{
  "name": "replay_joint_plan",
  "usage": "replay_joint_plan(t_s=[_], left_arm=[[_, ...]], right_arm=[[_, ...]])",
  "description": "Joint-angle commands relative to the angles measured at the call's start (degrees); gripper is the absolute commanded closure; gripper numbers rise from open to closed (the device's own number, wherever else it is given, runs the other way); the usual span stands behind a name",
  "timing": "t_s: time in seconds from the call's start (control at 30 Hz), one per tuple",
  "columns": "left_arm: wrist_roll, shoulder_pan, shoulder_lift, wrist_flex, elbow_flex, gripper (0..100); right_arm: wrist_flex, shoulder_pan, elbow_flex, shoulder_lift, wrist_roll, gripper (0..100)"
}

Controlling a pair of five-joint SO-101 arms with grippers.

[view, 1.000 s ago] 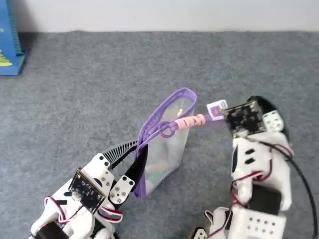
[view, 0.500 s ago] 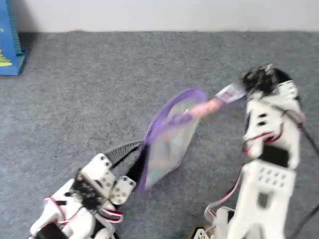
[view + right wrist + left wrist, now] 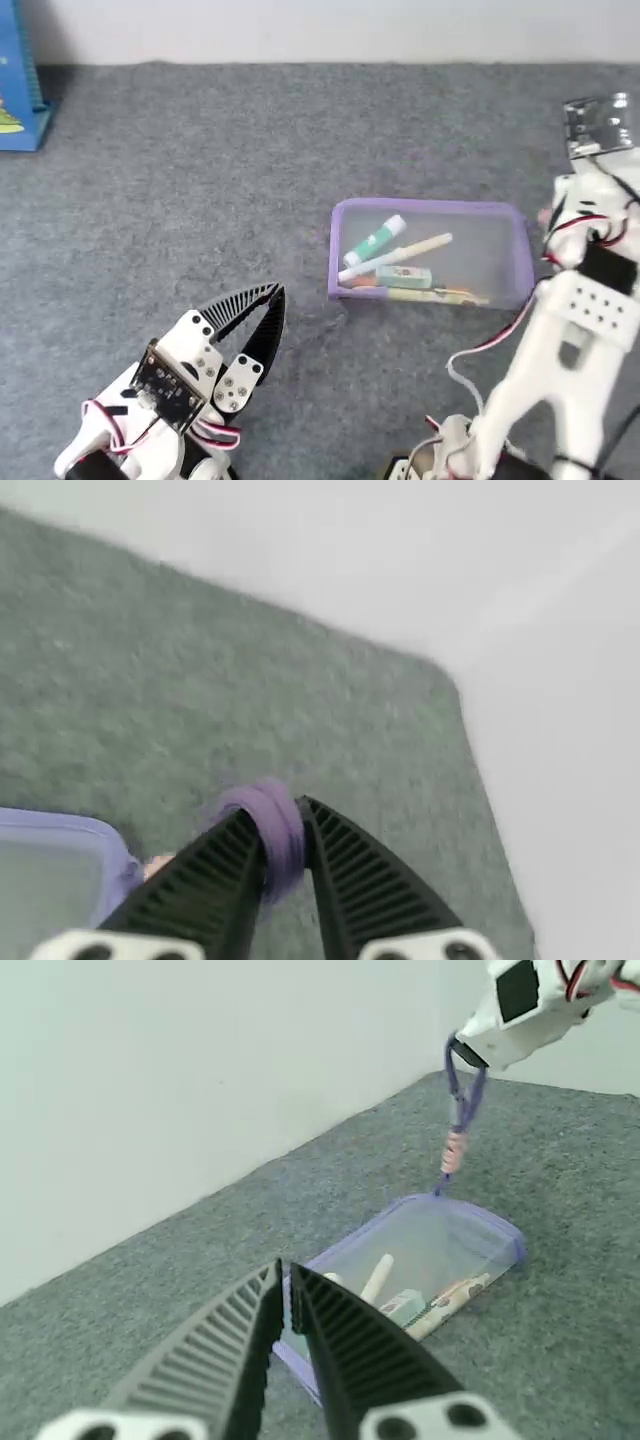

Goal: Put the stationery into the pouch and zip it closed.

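- Right gripper [image 3: 278, 812] is closed on the purple loop [image 3: 272, 848] of the zip. In the left wrist view it hangs above the far corner of the pouch, and the loop with the pink zip pull [image 3: 453, 1150] runs down from it to that corner.
- Left gripper [image 3: 285, 1275] holds nothing. Its two fingers are brought almost together, and it stands over the grey carpet [image 3: 200, 160], apart from the near end of the pouch.
- The pouch [image 3: 490, 250] lies flat on the carpet between the two arms.
- Through its clear wall I see the stationery: a green tube with white ends [image 3: 375, 241], a cream stick [image 3: 420, 247], a small green block [image 3: 404, 277] and some long thin pieces along the edge below it.
- I judge that all pieces are inside and the zip is drawn to its end or close to it. The teeth are too small to see, so I cannot tell if it is fully closed.
- The pouch looks soft and light, of thin plastic. It will likely fold, slide on the carpet or lift whole when pulled from one end, and the loose pieces inside will shift.
- The loop is a soft cord, good for pulling but poor for steering the body.
- To steady the pouch, a better hold is probably the purple border at the end opposite the pull, where the seam is thicker. The clear wall would probably crumple and slip.
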Motion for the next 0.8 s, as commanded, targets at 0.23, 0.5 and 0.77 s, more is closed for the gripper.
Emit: replay_joint_plan(t_s=[0.23,0.5,0.77], left_arm=[[-0.2,-0.4,-0.8,-0.1,-2.6,99],[-0.2,-0.4,-0.8,-0.2,-2.9,99],[-0.2,-0.4,-0.7,-2.1,-4.1,99]], right_arm=[[1.7,-13.5,-8.0,-15.4,-1.0,98.8],[9.9,-17.9,-26.2,-13.4,-8.2,98.7],[25.1,-27.0,-46.9,-5.0,-8.6,98.7]])
